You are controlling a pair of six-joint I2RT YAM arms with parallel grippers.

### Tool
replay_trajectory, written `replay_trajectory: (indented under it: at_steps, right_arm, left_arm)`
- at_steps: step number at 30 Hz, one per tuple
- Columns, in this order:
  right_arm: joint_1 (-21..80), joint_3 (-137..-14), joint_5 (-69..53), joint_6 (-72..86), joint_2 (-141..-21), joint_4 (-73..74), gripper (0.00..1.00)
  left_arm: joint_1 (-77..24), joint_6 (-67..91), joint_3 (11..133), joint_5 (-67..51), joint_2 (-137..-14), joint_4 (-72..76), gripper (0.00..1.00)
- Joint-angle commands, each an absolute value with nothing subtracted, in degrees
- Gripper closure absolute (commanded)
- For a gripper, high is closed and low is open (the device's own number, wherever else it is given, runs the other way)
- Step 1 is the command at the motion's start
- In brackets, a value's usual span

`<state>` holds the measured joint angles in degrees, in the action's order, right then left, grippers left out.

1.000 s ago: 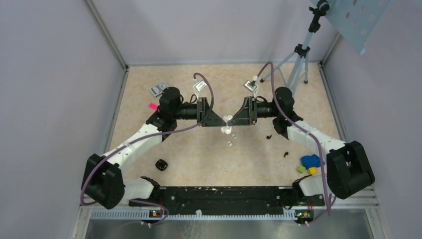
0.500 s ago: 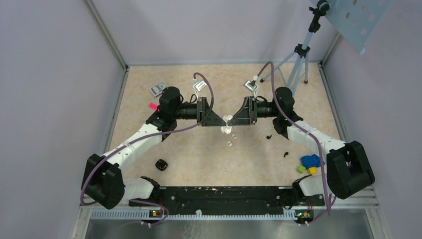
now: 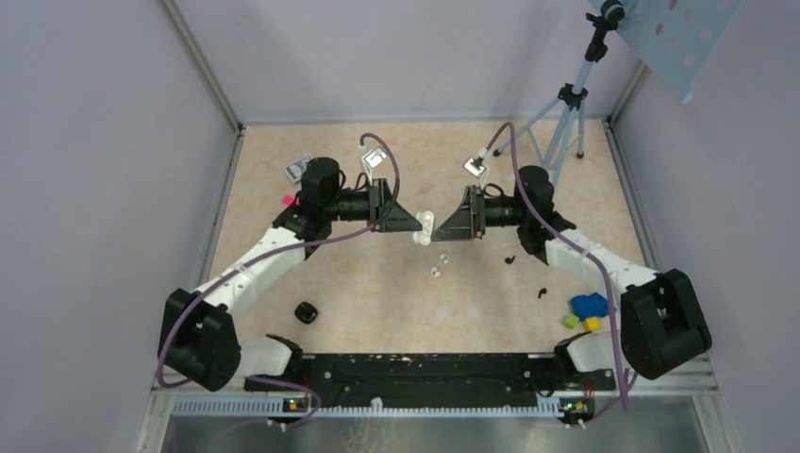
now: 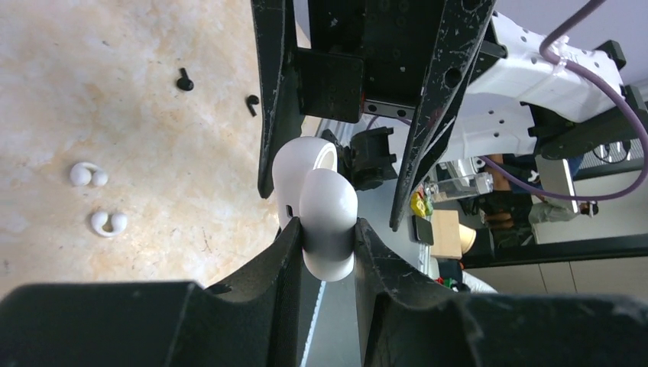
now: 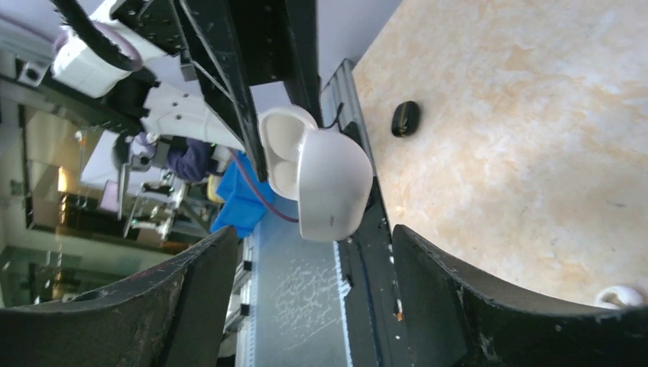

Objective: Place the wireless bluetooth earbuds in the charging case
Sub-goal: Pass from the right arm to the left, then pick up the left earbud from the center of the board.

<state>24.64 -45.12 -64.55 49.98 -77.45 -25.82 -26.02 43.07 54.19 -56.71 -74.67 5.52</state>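
Left hand (image 4: pixel 325 238) clamps the open white charging case (image 4: pixel 315 200), frame centre. Right hand (image 5: pixel 312 238) gapes wide, empty. White earbuds (image 4: pixel 89 175) lie on worktop (image 4: pixel 115 84), centre; none inserted, both remain.

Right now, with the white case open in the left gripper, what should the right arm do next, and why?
Probably lower the right gripper onto a white earbud on the table. Its jaws stand open and empty, while the left gripper holds the white case with its lid open, and its hollows look empty.
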Motion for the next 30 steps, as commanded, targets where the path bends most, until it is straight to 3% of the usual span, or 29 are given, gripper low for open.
replay_trajectory:
  at_steps: [1,7,8,9,10,20,30]
  right_arm:
    - [23.6,-49.1,-58.6,41.0,-73.5,-13.1,0.26]
    - [22.1,-55.8,-41.4,27.2,-70.6,15.1,0.24]
    - [22.0,-57.2,-38.1,26.0,-69.8,18.0,0.21]
    - [22.0,-57.8,-34.6,25.1,-69.0,20.7,0.10]
    - [22.0,-58.3,-30.9,24.5,-68.0,23.1,0.08]
    - [21.7,-53.8,1.9,26.3,-58.9,41.1,0.06]
    - [18.8,-48.9,1.6,28.7,-55.1,42.9,0.06]
  left_arm:
    - [-24.1,41.1,54.1,-55.7,-74.4,4.4,0.98]
    - [-22.2,40.0,53.6,-54.5,-74.6,1.2,0.97]
    - [-22.0,39.7,53.5,-54.3,-74.7,0.5,0.97]
    - [-22.0,39.6,53.3,-54.2,-74.9,0.3,0.97]
    - [-21.9,39.7,52.9,-54.1,-74.9,0.2,0.97]
    - [-21.8,39.4,49.7,-51.2,-74.5,0.3,0.96]
    - [-21.9,38.6,48.3,-49.7,-74.0,-2.3,0.95]
